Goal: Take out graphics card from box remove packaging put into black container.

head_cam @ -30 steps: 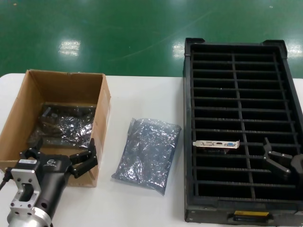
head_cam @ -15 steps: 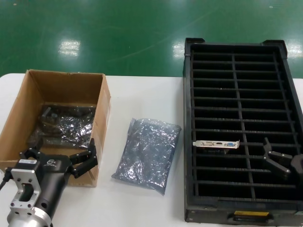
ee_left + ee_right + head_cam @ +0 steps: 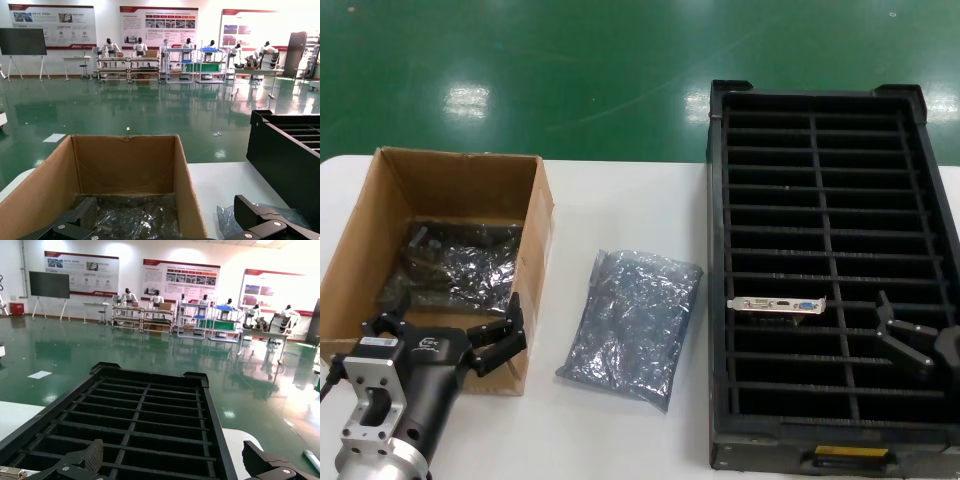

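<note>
The right gripper (image 3: 905,335) is hanging open and empty over the large black slotted plastic container (image 3: 825,120), near the small dark graphics card (image 3: 777,304) with its silver bracket, which is standing in a left-column slot, long axis crosswise. The left gripper (image 3: 502,335) is waiting open at the brown cardboard box (image 3: 450,185) on the white table (image 3: 620,210), bagged items inside. The crinkled grey-silver plastic packaging (image 3: 635,322) is lying between box and container.

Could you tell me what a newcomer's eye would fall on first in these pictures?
Probably the black container on the right, with the graphics card standing in one slot. Next, the crinkled packaging lying mid-table beside the box, with the open left hand at its near corner.
</note>
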{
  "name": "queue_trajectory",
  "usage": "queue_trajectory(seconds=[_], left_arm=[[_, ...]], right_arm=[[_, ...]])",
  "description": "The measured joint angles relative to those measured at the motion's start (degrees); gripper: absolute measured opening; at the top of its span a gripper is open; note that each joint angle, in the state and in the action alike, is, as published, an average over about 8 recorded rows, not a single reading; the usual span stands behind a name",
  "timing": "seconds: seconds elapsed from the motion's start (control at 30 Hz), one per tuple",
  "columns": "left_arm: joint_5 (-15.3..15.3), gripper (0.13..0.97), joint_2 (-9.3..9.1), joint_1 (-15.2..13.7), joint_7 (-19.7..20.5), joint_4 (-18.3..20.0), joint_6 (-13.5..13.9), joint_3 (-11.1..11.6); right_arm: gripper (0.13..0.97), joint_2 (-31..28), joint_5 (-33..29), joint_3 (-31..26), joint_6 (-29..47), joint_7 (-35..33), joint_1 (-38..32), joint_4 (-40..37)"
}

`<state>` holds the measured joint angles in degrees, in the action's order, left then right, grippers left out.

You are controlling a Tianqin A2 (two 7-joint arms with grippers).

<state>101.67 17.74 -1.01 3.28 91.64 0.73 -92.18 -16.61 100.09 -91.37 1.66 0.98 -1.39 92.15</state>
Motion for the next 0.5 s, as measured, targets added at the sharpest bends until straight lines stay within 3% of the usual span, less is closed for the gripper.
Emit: queue_trajectory(seconds=[0.5], left_arm=[[0.0,0.966,0.00,0.0,0.0,0.0,0.0,0.0]], right_arm=[[0.966,0.0,0.0,0.0,0.0,0.0,0.0,0.0]])
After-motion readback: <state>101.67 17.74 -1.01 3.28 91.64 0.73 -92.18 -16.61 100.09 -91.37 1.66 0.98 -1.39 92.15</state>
